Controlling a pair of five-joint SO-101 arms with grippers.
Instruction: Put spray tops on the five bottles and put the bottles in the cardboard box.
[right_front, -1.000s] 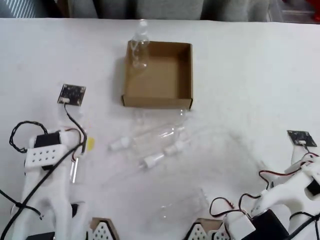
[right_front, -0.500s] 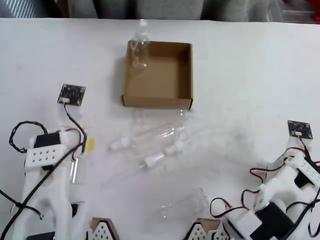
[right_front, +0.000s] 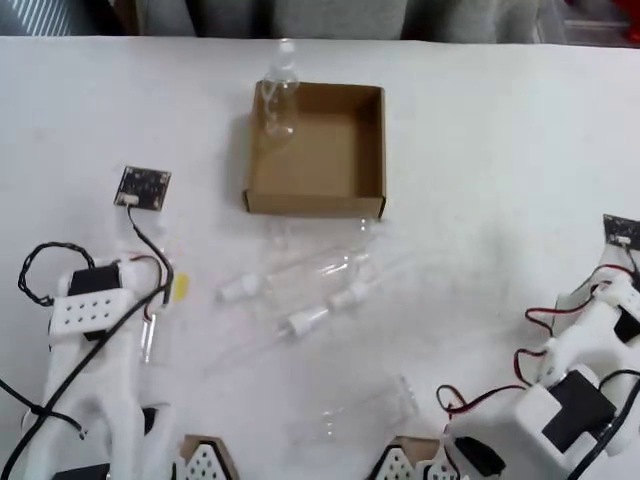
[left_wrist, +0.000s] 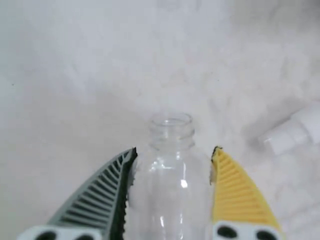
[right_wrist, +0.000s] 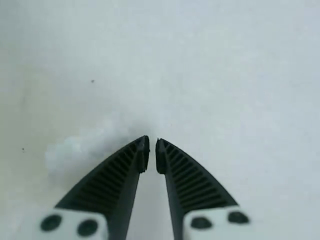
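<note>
Two arms stand at the near edge of the white desk, the left arm at one corner and the right arm at the other. The left hand clamps a clear bottle by its shoulder between a grey finger and a yellow one; the neck of that bottle is open and uncapped. A white spray top lies on the desk near it. The right hand hangs over bare desk, its dark fingers drawn to a narrow slit and empty. Between the two arms, close to the front edge, a second bottle lies on its side. Farther out, mid-desk, a cluster of bottles lies flat with white spray tops among them; whether any top sits on a neck I cannot tell. Just beyond the cluster stands the cardboard box, open upward. At its far left corner an upright bottle rises; inside the box or just behind its wall, I cannot tell
</note>
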